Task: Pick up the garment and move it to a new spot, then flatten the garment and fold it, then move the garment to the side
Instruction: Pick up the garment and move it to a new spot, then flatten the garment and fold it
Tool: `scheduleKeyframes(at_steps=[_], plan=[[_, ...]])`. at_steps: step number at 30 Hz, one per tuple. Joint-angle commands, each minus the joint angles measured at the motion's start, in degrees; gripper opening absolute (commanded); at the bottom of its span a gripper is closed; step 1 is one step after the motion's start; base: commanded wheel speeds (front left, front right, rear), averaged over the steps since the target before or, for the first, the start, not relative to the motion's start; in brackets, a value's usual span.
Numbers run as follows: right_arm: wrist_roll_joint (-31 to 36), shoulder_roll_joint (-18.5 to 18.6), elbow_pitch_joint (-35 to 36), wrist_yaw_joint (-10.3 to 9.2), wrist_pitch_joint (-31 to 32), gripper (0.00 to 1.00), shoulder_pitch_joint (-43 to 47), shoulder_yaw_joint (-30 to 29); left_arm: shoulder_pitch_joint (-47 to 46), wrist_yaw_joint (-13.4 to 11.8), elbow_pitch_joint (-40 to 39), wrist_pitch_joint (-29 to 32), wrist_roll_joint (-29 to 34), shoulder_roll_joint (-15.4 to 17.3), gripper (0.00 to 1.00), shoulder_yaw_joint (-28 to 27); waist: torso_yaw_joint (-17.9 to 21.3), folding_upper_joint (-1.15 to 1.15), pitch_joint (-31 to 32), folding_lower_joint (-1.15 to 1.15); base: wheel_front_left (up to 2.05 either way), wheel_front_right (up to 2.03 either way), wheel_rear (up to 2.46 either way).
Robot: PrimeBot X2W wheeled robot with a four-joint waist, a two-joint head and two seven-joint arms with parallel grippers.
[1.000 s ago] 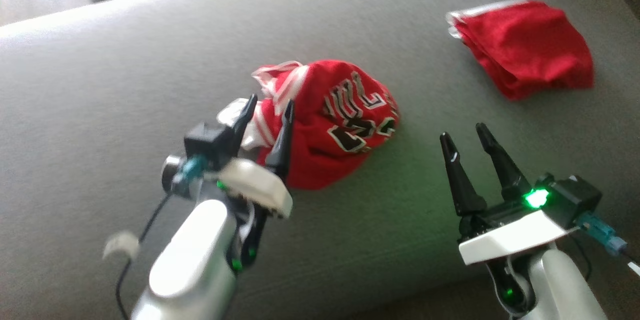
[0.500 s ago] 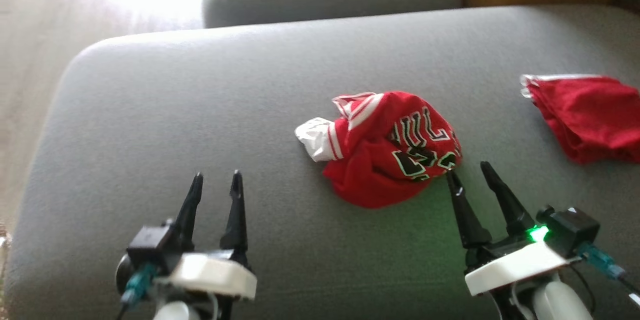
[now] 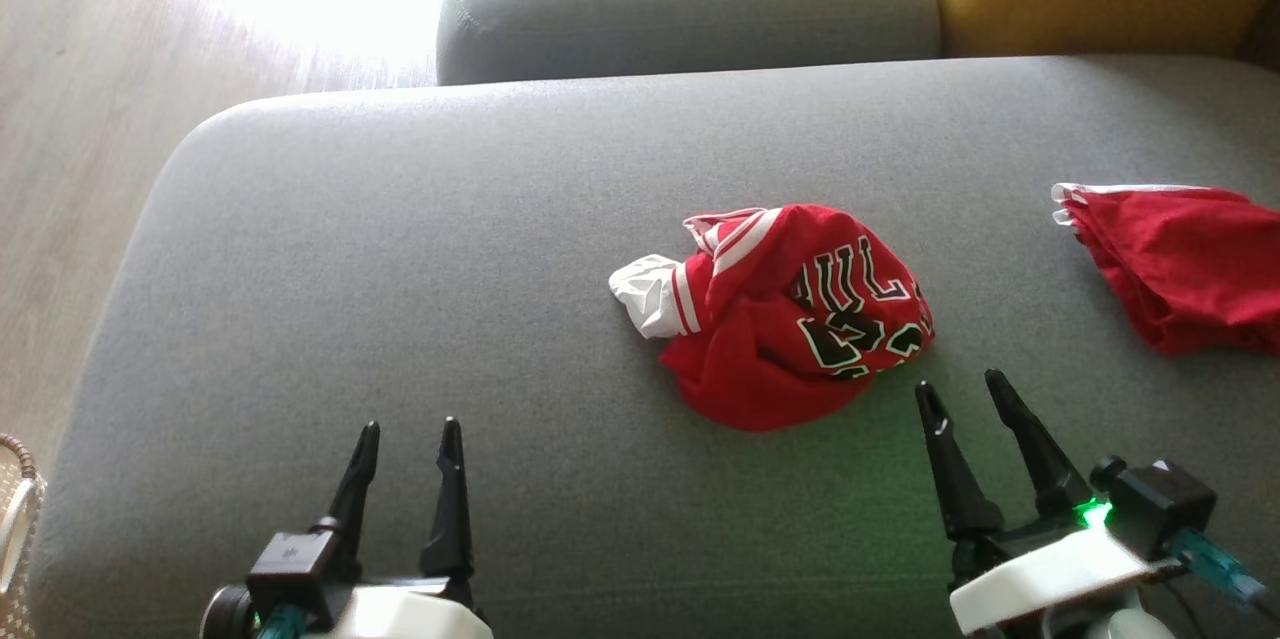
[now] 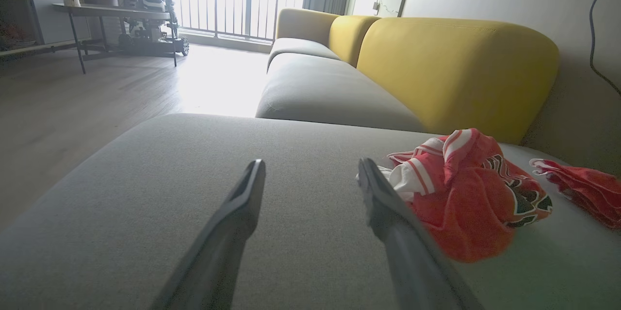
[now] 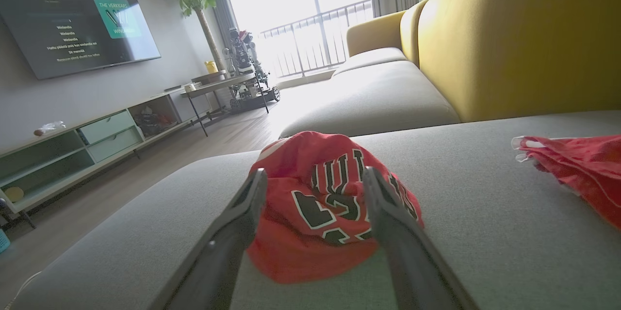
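Red crumpled jersey (image 3: 790,314) on grey cushion (image 3: 400,249)

The crumpled red jersey (image 5: 335,203) bears black, white-edged letters of which "ULL" can be read, above large numerals half lost in the folds, while the TV (image 5: 73,26) shows "THE VERKKARS" on a teal panel, its other lines too small to read.
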State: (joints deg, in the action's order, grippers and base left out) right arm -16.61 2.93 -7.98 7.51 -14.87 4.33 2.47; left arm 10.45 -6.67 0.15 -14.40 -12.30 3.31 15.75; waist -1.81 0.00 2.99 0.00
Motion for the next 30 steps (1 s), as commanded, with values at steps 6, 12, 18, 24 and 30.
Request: scheduleKeyframes(at_steps=[6,12,18,24,30], plan=[[0.35,-0.05,1.86,-0.02,-0.13,1.00,-1.67,1.49,-1.97,-0.53,-2.30,-0.60,0.54,-0.42,1.00,-2.26,0.50,0.00,0.17,0.00,0.00,0.00,0.00],[0.17,-0.05,1.79,-0.02,-0.13,1.00,-1.66,1.39,-2.25,-0.44,-1.73,-0.60,0.35,-0.42,1.00,-1.26,0.78,0.00,0.31,0.00,0.00,0.00,0.00],[-0.09,-0.05,1.81,-0.02,-0.13,1.00,-1.80,1.44,-4.58,-0.46,1.36,-0.60,-1.04,-0.43,1.00,0.58,1.42,0.00,0.11,0.00,0.00,0.00,0.00],[0.53,-0.05,1.83,-0.02,-0.13,1.00,-2.71,2.22,-11.44,1.74,4.43,-0.60,-8.32,-0.43,1.00,5.80,3.66,0.00,-1.70,0.00,0.00,0.00,0.00],[1.82,-0.05,2.05,-0.02,-0.13,1.00,-4.49,2.16,-20.82,4.83,11.98,0.50,-13.26,-0.43,1.00,12.80,6.93,0.00,-4.61,0.00,0.00,0.00,0.00]])
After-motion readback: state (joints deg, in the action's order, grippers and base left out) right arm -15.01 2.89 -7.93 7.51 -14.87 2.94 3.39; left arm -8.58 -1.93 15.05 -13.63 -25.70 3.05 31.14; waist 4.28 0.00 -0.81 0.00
